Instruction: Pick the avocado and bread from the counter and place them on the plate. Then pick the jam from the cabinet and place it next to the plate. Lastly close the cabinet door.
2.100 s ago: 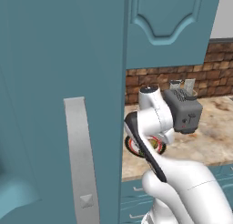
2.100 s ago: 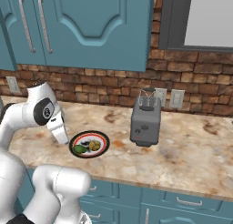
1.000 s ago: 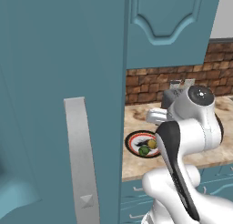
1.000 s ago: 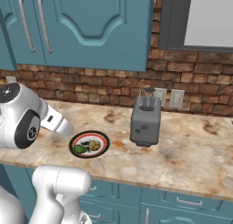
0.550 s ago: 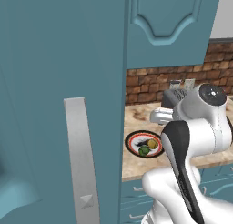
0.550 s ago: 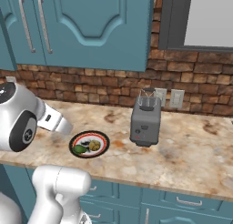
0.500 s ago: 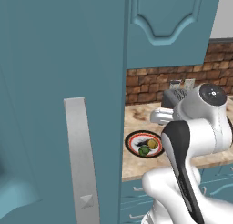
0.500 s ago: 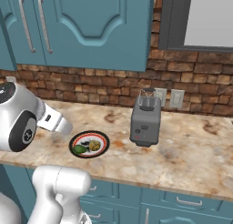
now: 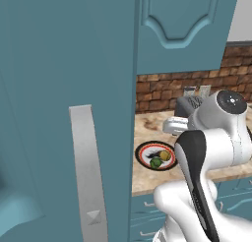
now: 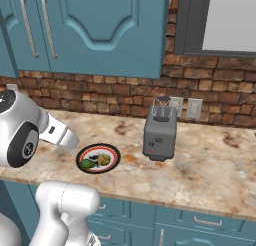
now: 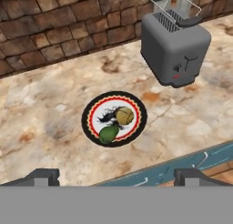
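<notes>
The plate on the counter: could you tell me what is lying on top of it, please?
On the plate lie the green avocado and the brown bread, side by side. They cover part of its dark centre pattern.

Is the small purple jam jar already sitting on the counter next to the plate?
No: beside the round red-rimmed plate the beige marbled counter holds no jar, just the grey toaster farther off.
</notes>
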Tool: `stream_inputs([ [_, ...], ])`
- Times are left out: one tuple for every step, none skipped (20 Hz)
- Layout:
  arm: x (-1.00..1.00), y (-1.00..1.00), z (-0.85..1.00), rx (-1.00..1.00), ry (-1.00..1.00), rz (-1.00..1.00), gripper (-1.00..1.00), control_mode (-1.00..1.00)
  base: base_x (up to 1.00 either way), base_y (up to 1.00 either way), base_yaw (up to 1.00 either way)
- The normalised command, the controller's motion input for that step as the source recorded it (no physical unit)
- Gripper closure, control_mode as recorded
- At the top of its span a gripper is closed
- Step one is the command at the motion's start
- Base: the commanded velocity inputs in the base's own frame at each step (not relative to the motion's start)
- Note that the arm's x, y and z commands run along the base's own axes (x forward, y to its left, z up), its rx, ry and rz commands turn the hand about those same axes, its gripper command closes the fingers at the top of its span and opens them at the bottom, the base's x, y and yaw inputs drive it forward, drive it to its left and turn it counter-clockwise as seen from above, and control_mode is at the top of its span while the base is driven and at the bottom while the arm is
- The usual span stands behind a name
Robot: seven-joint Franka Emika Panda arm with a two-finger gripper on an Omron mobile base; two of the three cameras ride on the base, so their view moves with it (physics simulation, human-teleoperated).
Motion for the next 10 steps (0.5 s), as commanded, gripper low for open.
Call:
stream_inputs([
  [0.00,0.00,0.00,0.00,0.00,0.00,-1.00,1.00,-0.25,-0.01,0.00],
  [0.00,0.00,0.00,0.00,0.00,0.00,-1.00,1.00,-0.44,-0.03,0.00],
  [0.00,0.00,0.00,0.00,0.00,0.00,-1.00,1.00,-0.56,-0.04,0.00],
  [0.00,0.00,0.00,0.00,0.00,0.00,-1.00,1.00,-0.62,-0.05,0.00],
  [0.00,0.00,0.00,0.00,0.00,0.00,-1.00,1.00,-0.69,-0.06,0.00],
  [0.00,0.00,0.00,0.00,0.00,0.00,-1.00,1.00,-0.75,-0.07,0.00],
  [0.00,0.00,0.00,0.00,0.00,0.00,-1.00,1.00,-0.80,-0.08,0.00],
  [0.00,0.00,0.00,0.00,0.00,0.00,-1.00,1.00,-0.78,-0.08,0.00],
  [0.00,0.00,0.00,0.00,0.00,0.00,-1.00,1.00,-0.75,-0.07,0.00],
  [0.00,0.00,0.00,0.00,0.00,0.00,-1.00,1.00,-0.72,-0.06,0.00],
])
